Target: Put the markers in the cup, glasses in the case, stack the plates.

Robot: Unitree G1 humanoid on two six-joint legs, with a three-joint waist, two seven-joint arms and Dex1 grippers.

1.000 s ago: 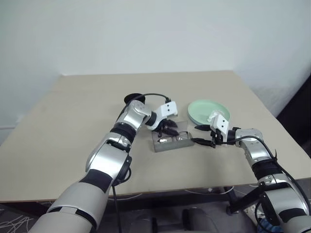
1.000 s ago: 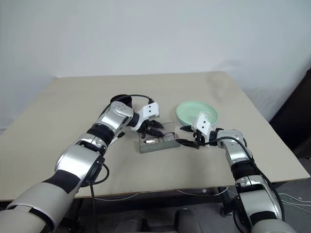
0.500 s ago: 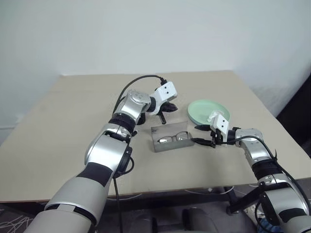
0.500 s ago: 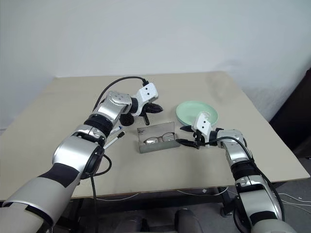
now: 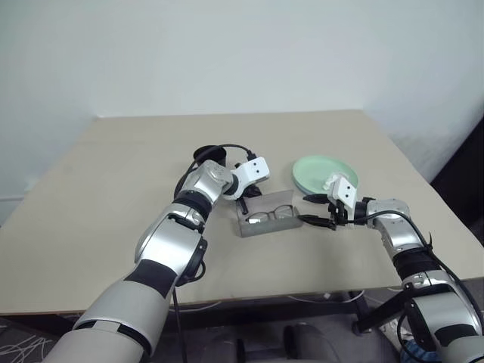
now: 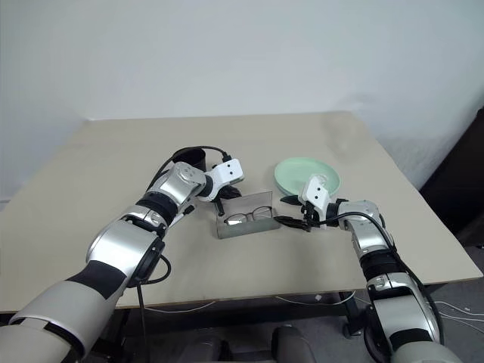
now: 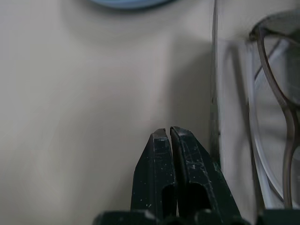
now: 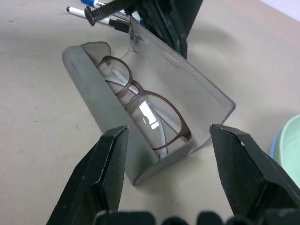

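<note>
Nowhere legible lettering on case (image 8: pixel 112 136)

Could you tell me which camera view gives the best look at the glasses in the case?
The right wrist view: the glasses lie in the open case, both lenses plain. The left wrist view catches part of the frame; the head views show them small.

The table (image 5: pixel 113 189) is plain light tan, with no pattern. The case (image 8: pixel 108 122) is grey and its lid (image 8: pixel 187 89) is see-through and smoky. The glasses (image 8: pixel 140 105) inside have a thin dark brown frame and clear lenses. One plate (image 5: pixel 321 170) is mint green — a bit of light blue plate (image 8: pixel 273 145) peeks out under it. The markers (image 8: pixel 101 14) are white with black and blue ends. Both grippers — left gripper (image 7: pixel 168 136) and right gripper (image 8: pixel 168 140) — have black fingers.
</note>
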